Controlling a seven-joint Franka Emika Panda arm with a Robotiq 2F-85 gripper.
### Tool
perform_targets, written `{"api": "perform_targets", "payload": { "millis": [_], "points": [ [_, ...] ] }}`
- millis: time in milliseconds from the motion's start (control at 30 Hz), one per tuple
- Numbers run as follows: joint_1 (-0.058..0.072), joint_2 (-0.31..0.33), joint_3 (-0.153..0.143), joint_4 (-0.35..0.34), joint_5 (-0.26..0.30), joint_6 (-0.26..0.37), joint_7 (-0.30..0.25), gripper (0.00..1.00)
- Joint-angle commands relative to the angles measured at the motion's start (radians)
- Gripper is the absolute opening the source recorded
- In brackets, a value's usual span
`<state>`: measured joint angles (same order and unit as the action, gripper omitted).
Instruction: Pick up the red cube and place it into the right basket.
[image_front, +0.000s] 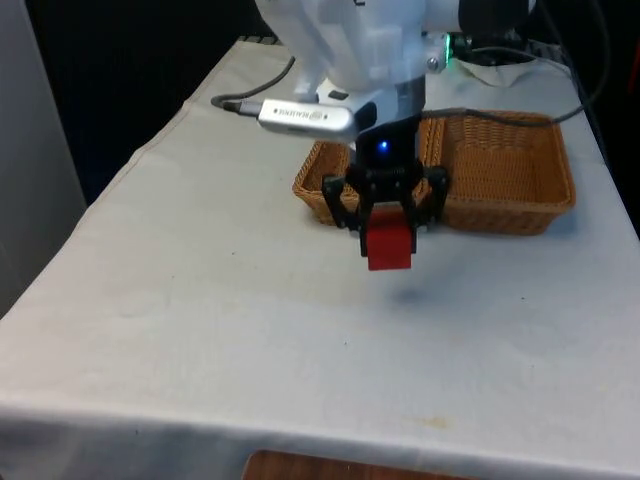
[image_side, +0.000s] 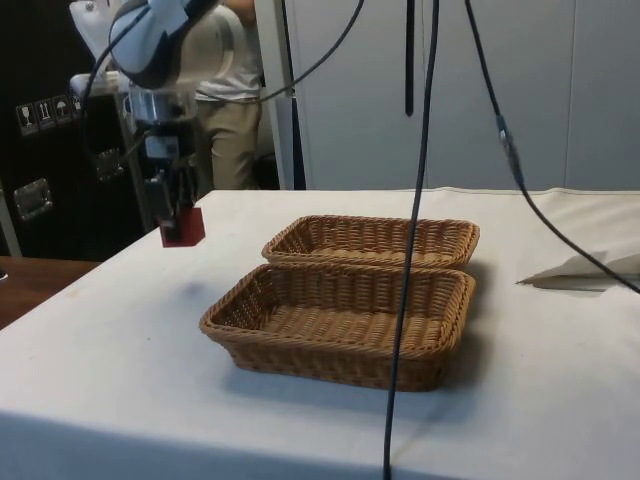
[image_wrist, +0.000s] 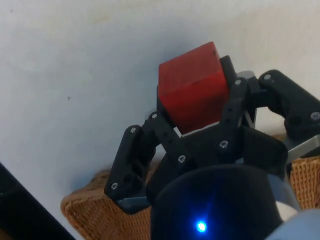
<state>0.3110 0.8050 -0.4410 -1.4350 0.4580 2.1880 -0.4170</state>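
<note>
Two wicker baskets sit side by side on the tabletop (image_front: 200, 300), long sides touching; the fingers (image_front: 388, 232) are clenched on the red cube (image_front: 388, 246), which hangs clear of the cloth with a faint shadow under it, so the pick looks done and the carry is the step in hand. Cube sits between the fingertips (image_wrist: 165, 132), gripped on two opposite faces, only its lower end projecting below them; it appears slightly rotated relative to the fingers in the wrist view, but the hold looks firm. In the side view the gripper (image_side: 178, 215) holds the cube (image_side: 183, 227) above bare cloth, short of both basket rims, high enough that it should pass over the wicker walls without catching. Behind the fingers, on the front view's right, is the right basket (image_front: 510, 170), the target; the other basket (image_front: 320, 180) lies directly behind the fingers and partly hidden by them. Judgement: next move calls for travel back and towards the front view's right until the cube is over the target's floor, then a release. Risk: stopping early drops the cube into the wrong basket or onto the shared rim. A person (image_side: 225, 110) stands beyond the table's end, apart from the work.
</note>
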Motion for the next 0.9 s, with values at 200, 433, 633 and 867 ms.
{"api": "perform_targets", "payload": {
  "millis": [200,433,633,867],
  "points": [
    [0.017,-0.071,-0.008,-0.060,-0.025,-0.012,0.006,0.02],
    [0.018,-0.138,0.000,-0.114,-0.042,-0.031,0.001,0.02],
    [0.038,-0.230,-0.007,-0.187,-0.080,-0.050,0.017,0.02],
    [0.049,-0.306,-0.006,-0.234,-0.111,-0.078,0.033,0.02]
  ]
}}
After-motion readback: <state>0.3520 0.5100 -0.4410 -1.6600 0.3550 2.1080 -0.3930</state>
